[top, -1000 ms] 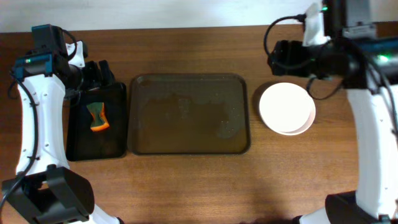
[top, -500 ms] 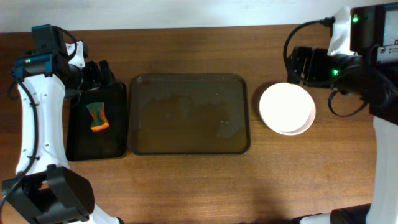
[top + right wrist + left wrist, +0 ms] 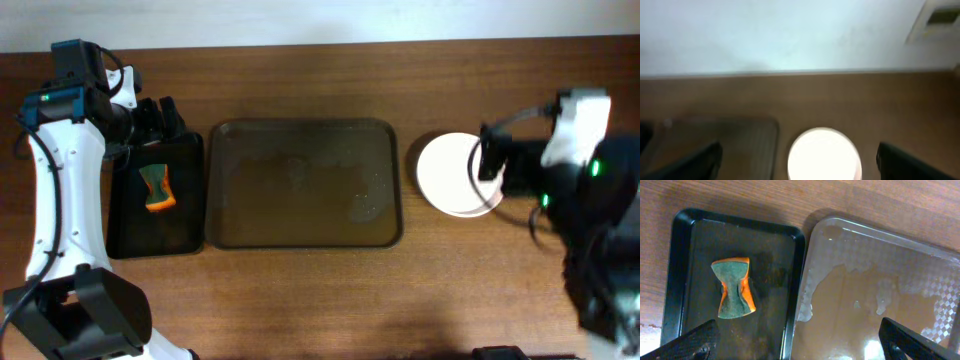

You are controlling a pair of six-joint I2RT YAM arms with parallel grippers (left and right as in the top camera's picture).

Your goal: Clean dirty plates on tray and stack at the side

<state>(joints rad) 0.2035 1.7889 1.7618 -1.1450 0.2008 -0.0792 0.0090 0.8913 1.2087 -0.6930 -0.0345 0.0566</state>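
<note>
The plates (image 3: 452,176) are sitting stacked, plain white, just right of the tray (image 3: 303,183), which we are finding bare but wet. Our right gripper (image 3: 800,167), fingers spread wide, is hanging at the stack's edge away from the tray, much the nearer. Our left gripper (image 3: 800,347), also spread, is hovering at the tray's left edge.

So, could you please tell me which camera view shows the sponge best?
The left wrist view: the sponge lies large and sharp in the black tray, green face up, orange edges. Overhead shows it small; the right wrist view misses it.
</note>
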